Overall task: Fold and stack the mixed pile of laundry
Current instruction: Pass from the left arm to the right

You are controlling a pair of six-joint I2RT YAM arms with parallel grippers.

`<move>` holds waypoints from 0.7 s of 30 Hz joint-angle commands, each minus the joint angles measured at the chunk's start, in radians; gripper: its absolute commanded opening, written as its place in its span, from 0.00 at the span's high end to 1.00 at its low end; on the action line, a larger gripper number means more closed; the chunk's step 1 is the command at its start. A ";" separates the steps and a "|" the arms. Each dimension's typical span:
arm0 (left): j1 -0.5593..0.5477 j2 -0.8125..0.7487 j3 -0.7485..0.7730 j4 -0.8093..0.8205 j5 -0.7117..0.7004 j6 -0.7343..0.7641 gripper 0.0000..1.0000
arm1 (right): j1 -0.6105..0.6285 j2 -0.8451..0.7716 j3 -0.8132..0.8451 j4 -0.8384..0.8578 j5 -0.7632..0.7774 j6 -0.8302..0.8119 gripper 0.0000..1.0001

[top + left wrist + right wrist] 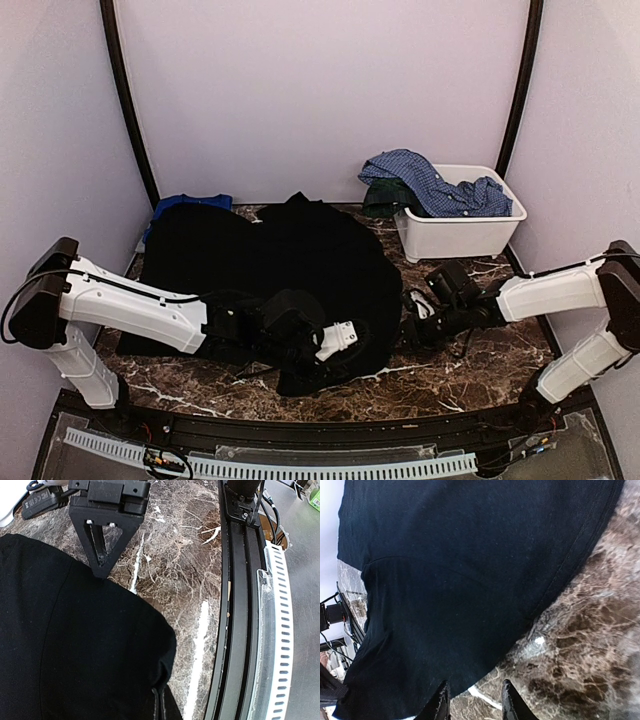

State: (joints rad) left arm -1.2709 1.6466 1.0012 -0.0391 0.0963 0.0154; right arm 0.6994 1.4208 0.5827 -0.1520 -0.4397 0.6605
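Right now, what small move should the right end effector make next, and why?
Probably close the right end effector on the black garment at its hem. Its fingers stand apart, with the hem's edge just ahead of the gap, on the table. The left end effector is shut at another stretch of the edge, so a second pinch could start a fold.

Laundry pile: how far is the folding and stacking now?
Done: nothing looks folded or stacked. In hand: the black garment lies spread on the table; the left gripper is shut at its near edge, the right gripper open at its side hem. Left: the blue checked shirt draped over the white bin, the royal-blue tee behind.
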 commanded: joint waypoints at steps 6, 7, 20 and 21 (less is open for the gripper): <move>-0.004 -0.052 -0.036 0.035 0.023 0.019 1.00 | 0.017 0.055 -0.025 0.117 -0.003 0.059 0.65; -0.004 -0.055 -0.038 0.036 0.027 0.020 1.00 | 0.017 0.060 -0.025 0.123 -0.005 0.061 0.64; -0.005 -0.115 -0.066 0.066 0.054 0.032 1.00 | 0.017 0.081 -0.013 0.167 -0.011 0.093 0.65; -0.006 -0.107 -0.065 0.065 0.055 0.034 1.00 | 0.017 0.089 -0.013 0.182 -0.018 0.096 0.66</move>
State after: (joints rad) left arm -1.2720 1.5620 0.9535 0.0116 0.1226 0.0269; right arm 0.7090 1.4883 0.5690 -0.0296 -0.4515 0.7425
